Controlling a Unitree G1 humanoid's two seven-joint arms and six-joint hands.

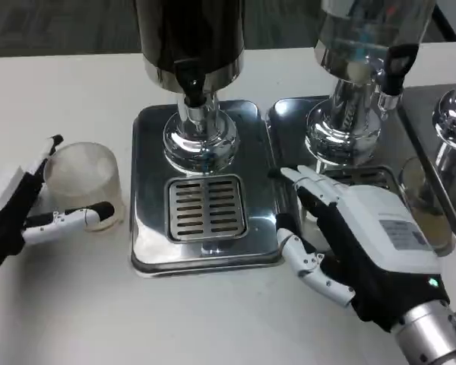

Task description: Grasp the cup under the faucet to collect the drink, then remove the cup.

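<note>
A: I am watching the head camera now. Where is the cup?

B: The cup (83,182) is clear plastic. It stands upright on the white tabletop (76,312), to the left of the drip tray (148,236), not on it. So it is not under the faucet (191,85) of the dark dispenser (190,38); the faucet is above the tray's grate (206,207), behind it.

A: And my left hand?

B: The left hand (19,213) is at the cup, on the side away from the tray. One finger lies along the front of the cup near its bottom, another reaches up by the rim behind. The fingers are around the cup, but I cannot tell if they really press it.

A: The right hand?

B: The right hand (349,243) hovers with its back up just to the right of the tray, its fingers spread apart, holding nothing. Behind it stands a second dispenser (365,46) with a clear tank, on its own tray (289,122).
</note>
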